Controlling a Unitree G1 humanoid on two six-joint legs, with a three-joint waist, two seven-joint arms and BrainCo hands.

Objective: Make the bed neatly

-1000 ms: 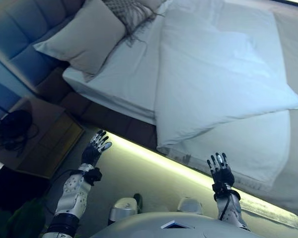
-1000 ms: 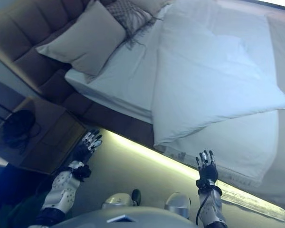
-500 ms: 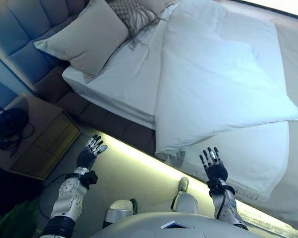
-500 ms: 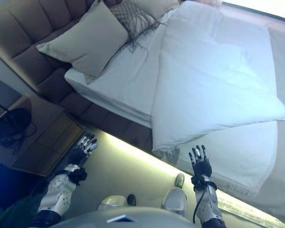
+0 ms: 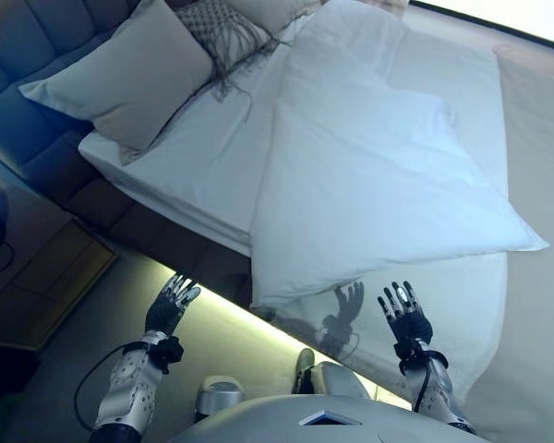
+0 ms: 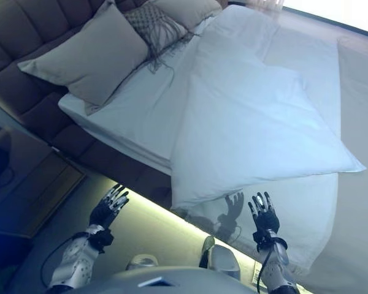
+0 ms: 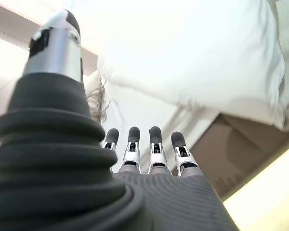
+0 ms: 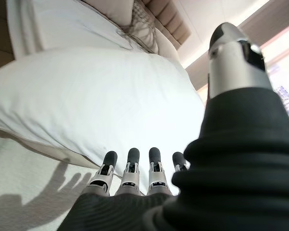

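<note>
A white duvet (image 5: 379,175) lies folded back on the bed, its near corner (image 5: 263,293) at the mattress edge and a point (image 5: 535,245) reaching right. Bare white sheet (image 5: 194,157) shows beside it. A beige pillow (image 5: 120,78) and a fringed cushion (image 5: 223,26) lie at the headboard. My left hand (image 5: 169,305) hovers open over the floor beside the bed frame. My right hand (image 5: 403,316) is open over the sheet, its shadow on the cloth. Neither hand touches any fabric.
A padded headboard (image 5: 37,37) runs along the upper left. A dark wooden nightstand (image 5: 32,277) stands left of the bed. A lit strip (image 5: 249,318) glows under the brown bed frame (image 5: 166,235). A beige spread (image 5: 535,138) covers the bed's far right side.
The whole view has shifted as the camera came closer to the bed. Both hands stay open and raised; the right hand's shadow now falls on the sheet.
</note>
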